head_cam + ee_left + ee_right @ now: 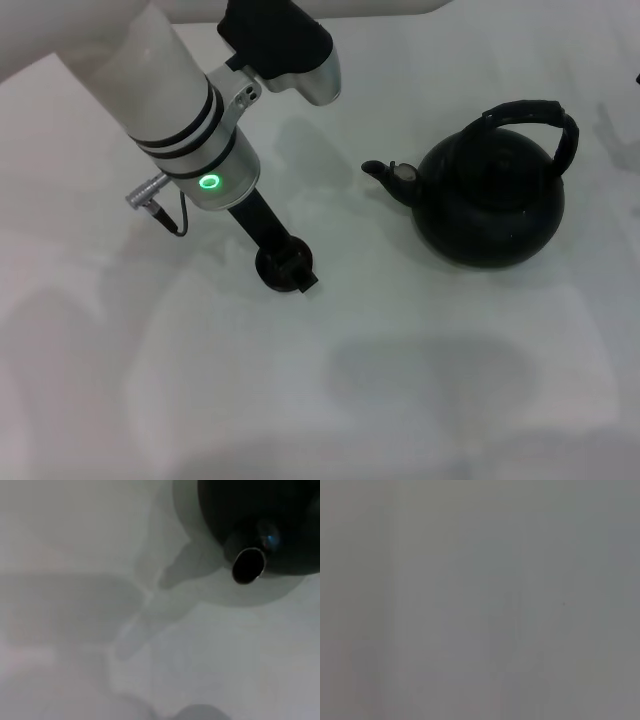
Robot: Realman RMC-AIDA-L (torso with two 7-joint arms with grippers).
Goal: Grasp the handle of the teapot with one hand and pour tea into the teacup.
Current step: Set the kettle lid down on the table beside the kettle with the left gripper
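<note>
The teapot [490,205] is round and matte black and stands on the white table at the right, with its short spout [385,175] pointing left. Its thick black arched handle [545,112] spans the top, and nothing holds it. The small black teacup [278,268] is left of the spout. My left gripper [290,268] reaches down from the upper left and holds the teacup, partly covering it. The left wrist view shows the teapot's body [280,520] and the spout's open mouth [247,566]. My right gripper is out of view.
The white table [430,380] stretches all around the two things. The left arm's white forearm [170,90] with a green light crosses the upper left. The right wrist view shows only a plain grey surface.
</note>
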